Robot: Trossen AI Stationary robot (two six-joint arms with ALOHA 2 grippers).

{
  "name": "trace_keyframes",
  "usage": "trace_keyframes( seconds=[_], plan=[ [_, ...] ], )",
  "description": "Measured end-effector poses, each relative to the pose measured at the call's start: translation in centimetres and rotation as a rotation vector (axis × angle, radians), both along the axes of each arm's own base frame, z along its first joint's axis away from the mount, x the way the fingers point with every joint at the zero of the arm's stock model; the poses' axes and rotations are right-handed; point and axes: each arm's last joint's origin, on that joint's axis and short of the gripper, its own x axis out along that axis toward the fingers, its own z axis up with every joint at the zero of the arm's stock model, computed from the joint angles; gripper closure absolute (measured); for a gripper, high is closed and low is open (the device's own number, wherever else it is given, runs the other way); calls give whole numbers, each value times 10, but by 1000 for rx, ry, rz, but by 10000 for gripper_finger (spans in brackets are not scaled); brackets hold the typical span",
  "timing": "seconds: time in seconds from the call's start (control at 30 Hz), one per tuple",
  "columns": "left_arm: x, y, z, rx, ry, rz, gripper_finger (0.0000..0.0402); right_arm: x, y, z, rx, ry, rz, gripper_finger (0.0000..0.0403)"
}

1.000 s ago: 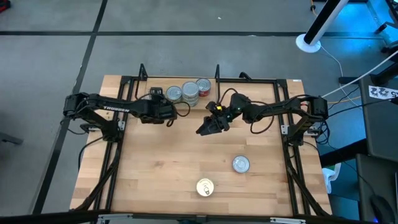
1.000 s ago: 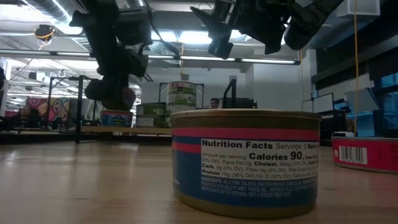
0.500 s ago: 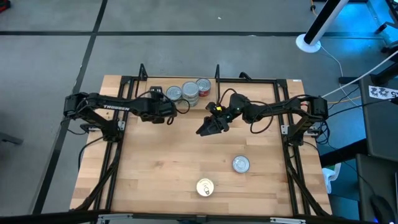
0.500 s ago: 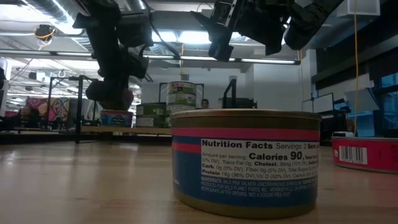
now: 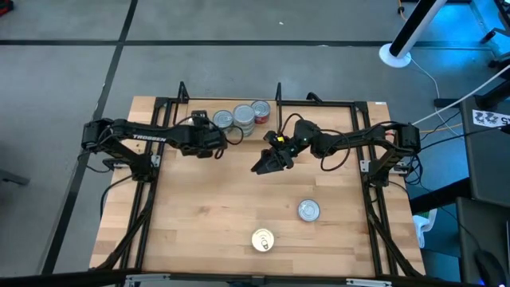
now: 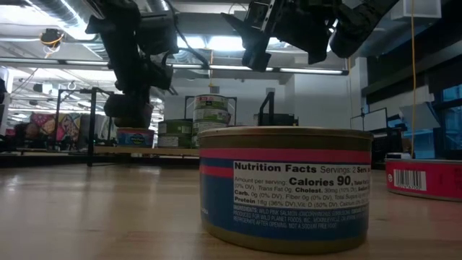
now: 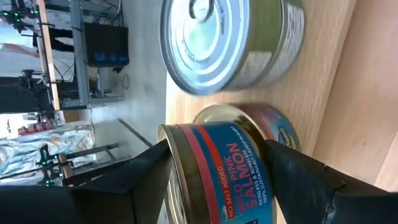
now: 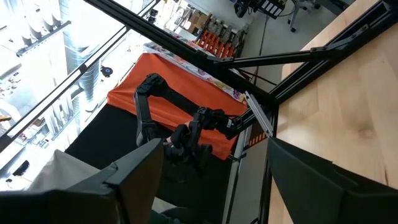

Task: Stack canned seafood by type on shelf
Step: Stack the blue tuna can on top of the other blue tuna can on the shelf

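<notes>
Looking past your left end effector (image 7: 214,180), you see a blue salmon tin (image 7: 217,168) with a red band sitting between its parted fingers, at the shelf (image 5: 227,127) beside other tins (image 5: 243,118) with silver lids. Your right end effector (image 5: 263,166) hangs open above mid-surface (image 5: 207,215). Two more tins, a silver-lidded one (image 5: 308,210) and a gold-lidded one (image 5: 263,239), lie nearer the front.
</notes>
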Motion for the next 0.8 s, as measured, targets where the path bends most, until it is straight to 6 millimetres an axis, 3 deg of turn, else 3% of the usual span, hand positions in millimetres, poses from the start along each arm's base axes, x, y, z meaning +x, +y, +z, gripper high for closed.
trace_keyframes(
  seconds=[0.23, 0.8],
  plan=[
    [9, 4, 3, 32, -42, -45, 151, 0, 0, 0, 0, 1, 0, 113],
    [3, 14, 0, -68, -9, -46, 151, 0, 0, -2, 4, 21, 0, 113]
  ],
)
